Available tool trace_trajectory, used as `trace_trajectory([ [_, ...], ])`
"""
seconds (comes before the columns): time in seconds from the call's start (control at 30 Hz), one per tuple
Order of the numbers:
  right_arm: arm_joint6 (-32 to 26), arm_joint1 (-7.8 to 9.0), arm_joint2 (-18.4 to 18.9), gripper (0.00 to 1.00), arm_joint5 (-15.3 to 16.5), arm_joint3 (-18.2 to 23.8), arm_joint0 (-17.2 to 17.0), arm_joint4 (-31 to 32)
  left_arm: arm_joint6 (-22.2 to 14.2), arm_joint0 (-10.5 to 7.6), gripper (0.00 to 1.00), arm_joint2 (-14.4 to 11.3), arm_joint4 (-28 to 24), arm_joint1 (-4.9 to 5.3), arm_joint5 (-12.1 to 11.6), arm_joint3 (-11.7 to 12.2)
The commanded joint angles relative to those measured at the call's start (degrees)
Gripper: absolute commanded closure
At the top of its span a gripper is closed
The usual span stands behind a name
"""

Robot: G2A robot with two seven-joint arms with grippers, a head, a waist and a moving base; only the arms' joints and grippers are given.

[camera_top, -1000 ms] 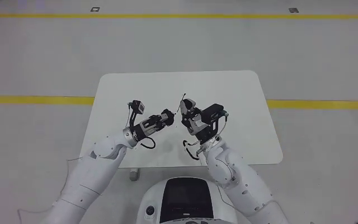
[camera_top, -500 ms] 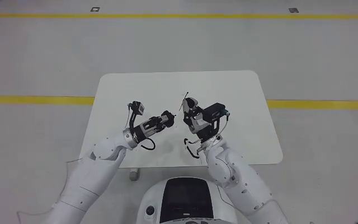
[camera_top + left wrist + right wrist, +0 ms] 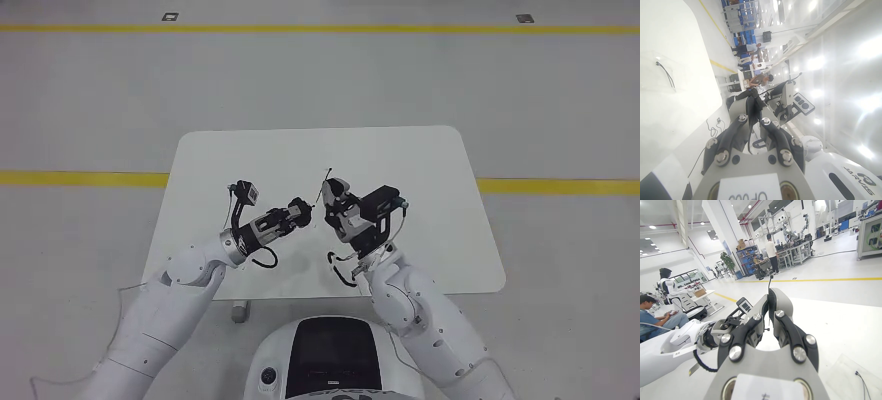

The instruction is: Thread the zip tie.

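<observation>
1. Top view: both arms are hovering raised over the white desk [image 3: 420, 160], elbows bent, wrists turned inward so the two end effectors are facing each other near the desk's middle. The left end effector [image 3: 303, 207] is pointing across at the right end effector [image 3: 328, 189], and their tips are sitting just beside each other. The zip tie [image 3: 325, 180] is sticking up and away from the right end effector as a thin black line, off the desk.

2. Left wrist view: the left end effector [image 3: 752, 106] is holding its fingers drawn together, and a thin black strand [image 3: 750, 136] is running down between them; whether this is the tie cannot be told. Beyond it, the right end effector [image 3: 789, 89] is standing upright, with the zip tie [image 3: 798, 75] poking out of its tip. The desk [image 3: 677, 37] is lying off to one side.

3. Right wrist view: the right end effector [image 3: 770, 292] is clamping its two pads tight on the zip tie [image 3: 770, 283], whose head end is rising past the fingertips while the strap is passing down between the fingers. The left arm [image 3: 683, 336] is reaching in from the side, its wrist close beside the right fingers, above the desk [image 3: 829, 323].
</observation>
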State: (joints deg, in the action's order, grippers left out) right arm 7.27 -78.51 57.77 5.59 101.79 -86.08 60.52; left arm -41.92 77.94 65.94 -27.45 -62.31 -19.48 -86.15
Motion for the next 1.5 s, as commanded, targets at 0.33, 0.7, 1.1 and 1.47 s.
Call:
trace_trajectory([
  [0.33, -0.4, -0.17, -0.3, 1.0, -0.4, -1.0, 0.1, 0.1, 0.0, 0.0, 1.0, 0.0, 0.0, 0.0, 0.0, 0.0],
  [0.7, -0.2, -0.32, -0.4, 1.0, -0.7, -1.2, 0.0, 0.0, 0.0, 0.0, 1.0, 0.0, 0.0, 0.0, 0.0, 0.0],
  [1.1, 0.6, -0.37, -0.5, 1.0, -0.3, -0.5, -0.5, 0.3, 0.0, 0.0, 1.0, 0.0, 0.0, 0.0, 0.0, 0.0],
  [1.47, 0.7, -0.5, -0.5, 1.0, -0.4, -1.1, -0.3, 0.2, 0.0, 0.0, 1.0, 0.0, 0.0, 0.0, 0.0, 0.0],
])
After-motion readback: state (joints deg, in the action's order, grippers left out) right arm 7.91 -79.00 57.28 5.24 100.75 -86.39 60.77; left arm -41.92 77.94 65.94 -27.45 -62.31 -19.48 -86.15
